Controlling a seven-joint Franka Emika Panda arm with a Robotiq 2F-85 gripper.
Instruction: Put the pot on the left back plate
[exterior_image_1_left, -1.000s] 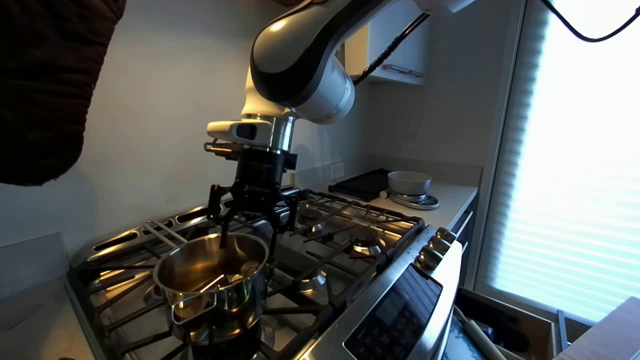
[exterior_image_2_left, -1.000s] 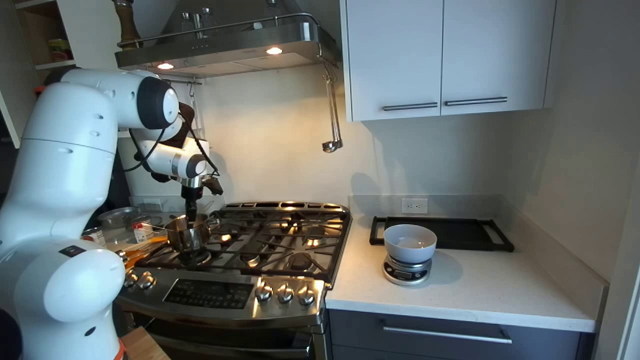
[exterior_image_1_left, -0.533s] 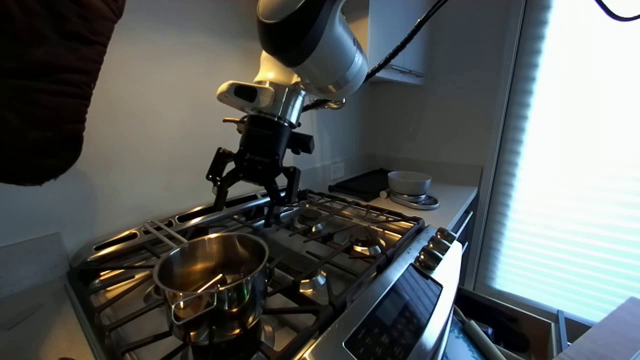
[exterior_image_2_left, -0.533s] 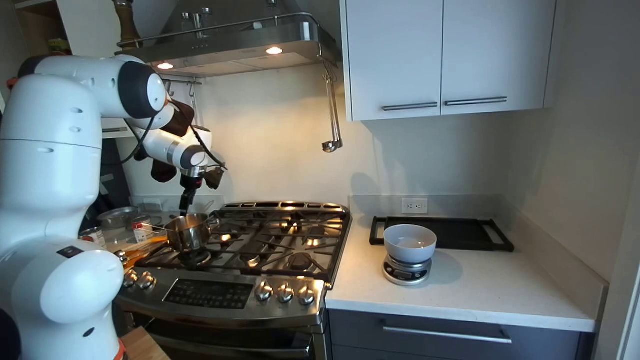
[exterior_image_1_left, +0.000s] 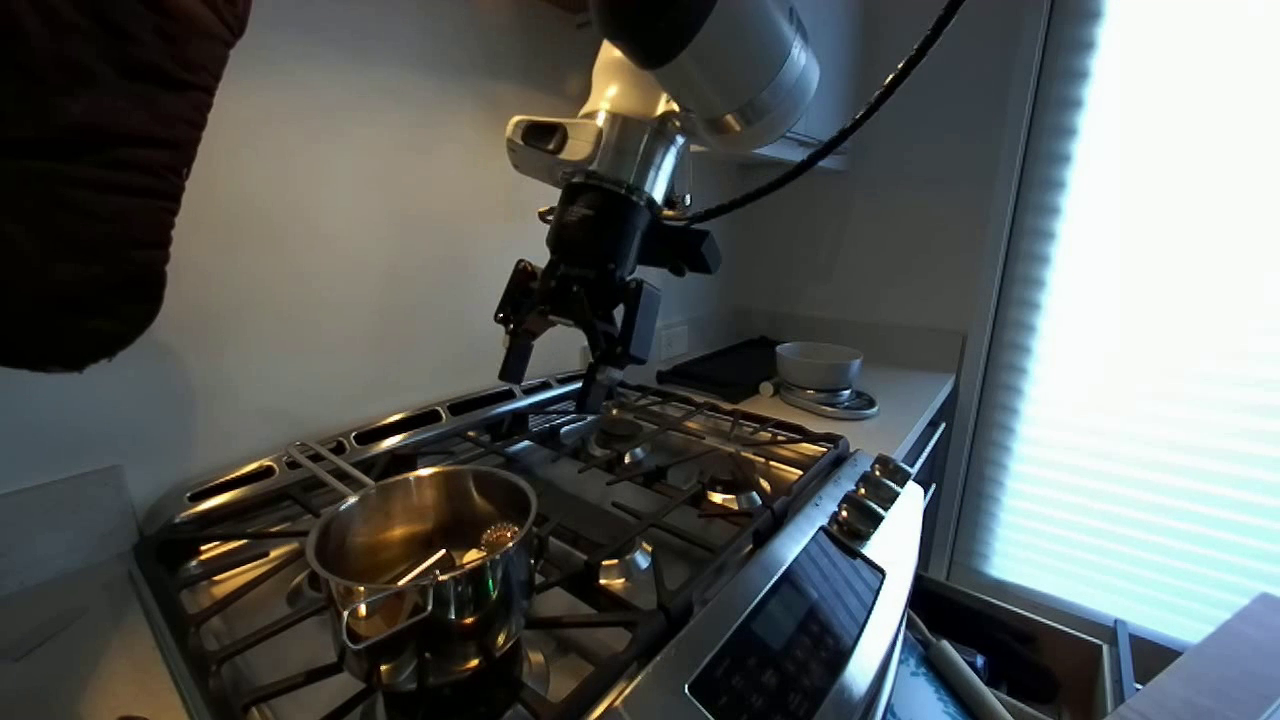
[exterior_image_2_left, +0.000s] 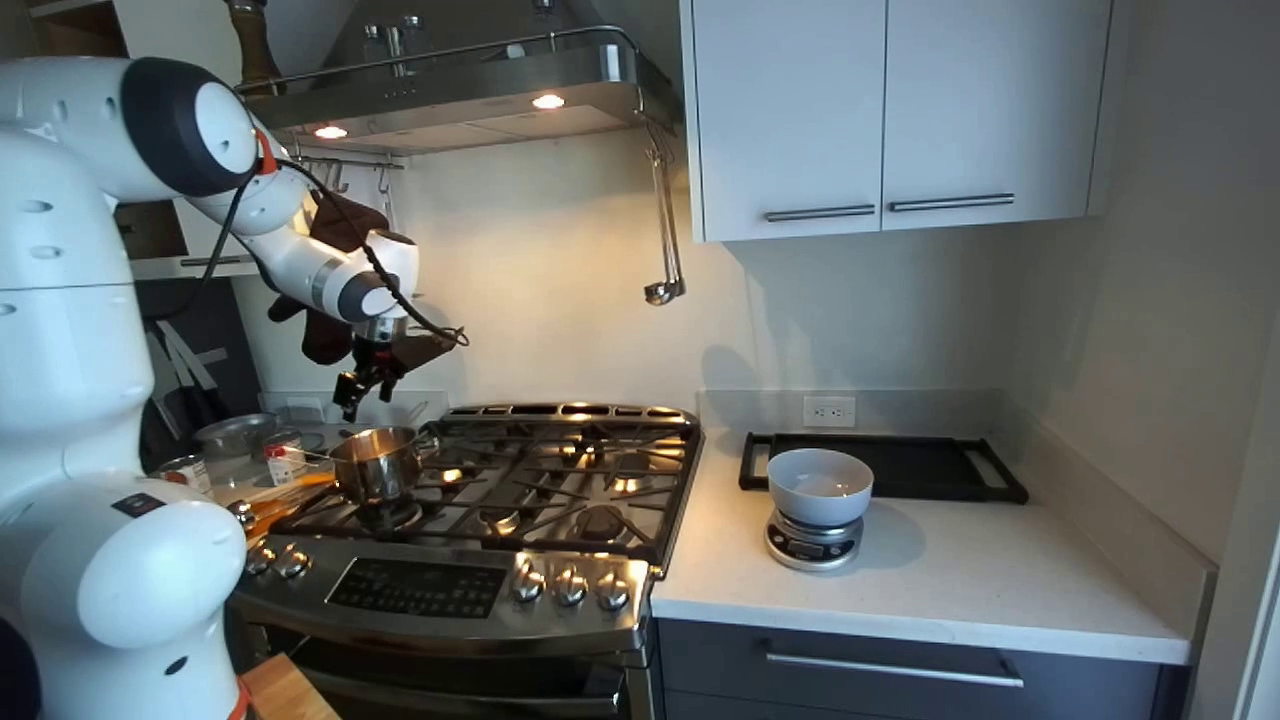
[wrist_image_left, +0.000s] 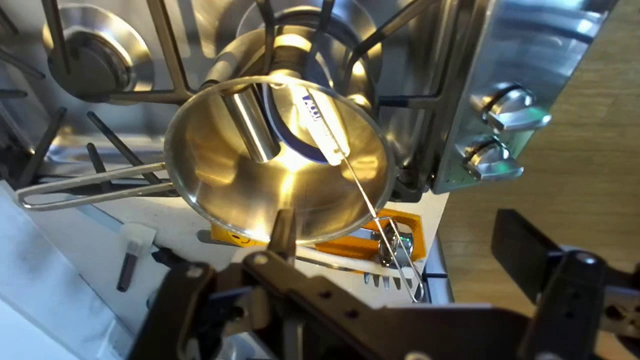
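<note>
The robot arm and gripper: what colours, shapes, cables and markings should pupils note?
The arm is white with thick rounded segments and a black joint band. A black cable runs alongside; a small dark label, unreadable here, marks a lower segment. A shiny metal collar joins it to the black gripper, which has two jointed fingers with blocky tips.

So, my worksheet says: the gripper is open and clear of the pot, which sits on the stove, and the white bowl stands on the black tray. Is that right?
One slip: the white bowl stands on the scale, not the black tray, as both exterior views show. Keep the rest: the gripper is open and clear of the pot, which sits on the stove.
</note>
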